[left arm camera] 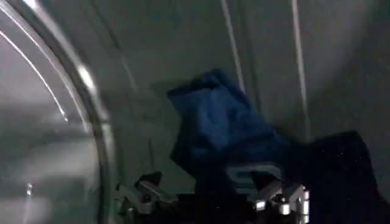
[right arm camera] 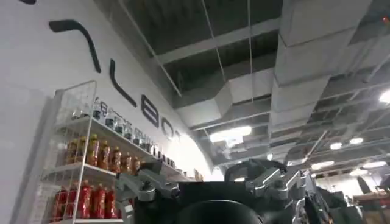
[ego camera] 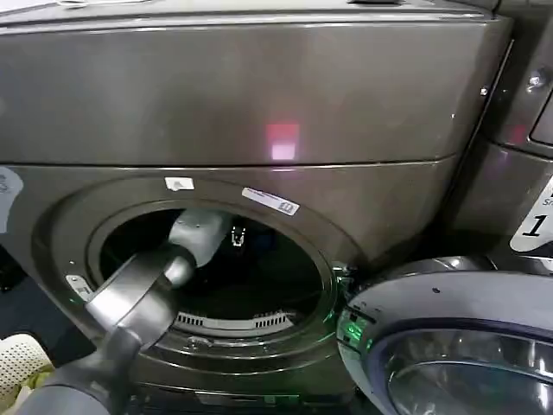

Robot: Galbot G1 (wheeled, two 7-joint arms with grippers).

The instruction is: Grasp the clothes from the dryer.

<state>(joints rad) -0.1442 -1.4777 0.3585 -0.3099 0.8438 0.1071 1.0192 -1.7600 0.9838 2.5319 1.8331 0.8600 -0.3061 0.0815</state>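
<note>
The dryer is a big dark bronze-grey machine with a wide round port standing open. My left arm reaches through the port, and my left gripper is deep inside the dark drum. In the left wrist view the clothes lie heaped against the drum wall: a blue garment, with a darker one beside it. My left gripper is open just short of the blue garment, its fingers spread either side of the cloth's lower edge. My right gripper is parked pointing up at the ceiling, open and holding nothing.
The dryer's round door hangs open at the lower right, close to the port. A like machine stands to the right. A white basket sits at the lower left. Behind the right gripper is a wire shelf of bottles.
</note>
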